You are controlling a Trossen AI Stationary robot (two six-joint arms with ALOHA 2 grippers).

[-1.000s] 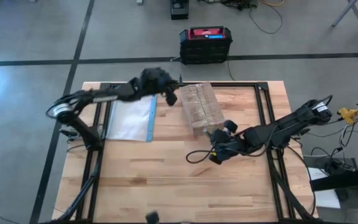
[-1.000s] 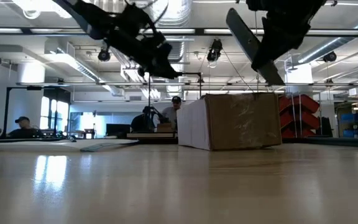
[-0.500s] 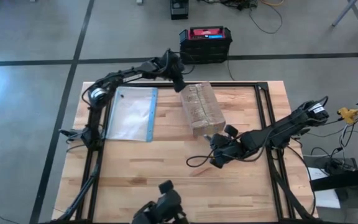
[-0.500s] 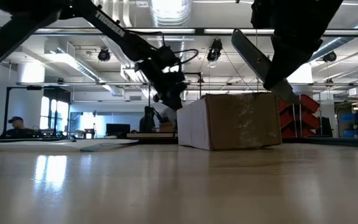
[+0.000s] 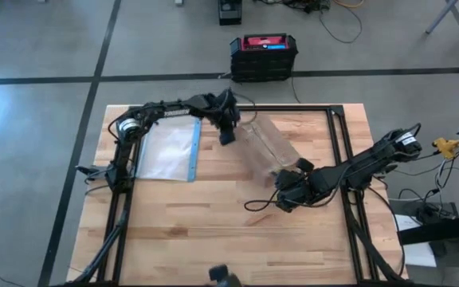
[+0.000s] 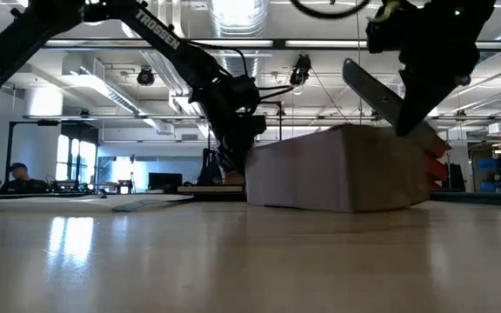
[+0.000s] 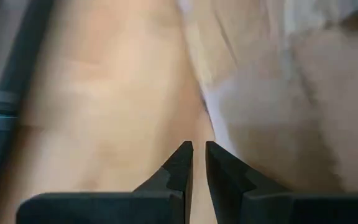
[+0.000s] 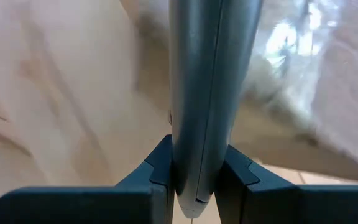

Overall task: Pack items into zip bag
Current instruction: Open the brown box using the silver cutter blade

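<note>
Left claw (image 7: 194, 163): I am holding it low over the worktop (image 5: 213, 231) at the far end of the cardboard box (image 5: 268, 147), fingers drawn almost together with only a thin slit between them and nothing in that slit. In my left wrist view the tips are pointing at the seam where the box (image 7: 278, 106) is meeting the wood; the box is blurred there. From above, this claw (image 5: 226, 134) is sitting just beside the box's far-left corner, between the box and the zip bag (image 5: 168, 148).

Right claw (image 8: 194, 180): I am clamping it on a slim grey stick-like tool (image 8: 207, 87), the fingers pressing both of its sides. The tool is running forward toward the box. From above, this claw (image 5: 293, 190) is hanging just beside the box's near end; in the low view the tool (image 6: 381, 94) is slanting down toward the box's top (image 6: 346, 169).

Cardboard box: lying mid-worktop, angled, smeared in outline in the high view.

Zip bag: lying flat at the left of the worktop, well apart from the right claw, its blue strip running along the edge nearest the box.

Items: I cannot make them out in any view.

Background: a person (image 6: 26, 174) is sitting in the room beyond the worktop.
</note>
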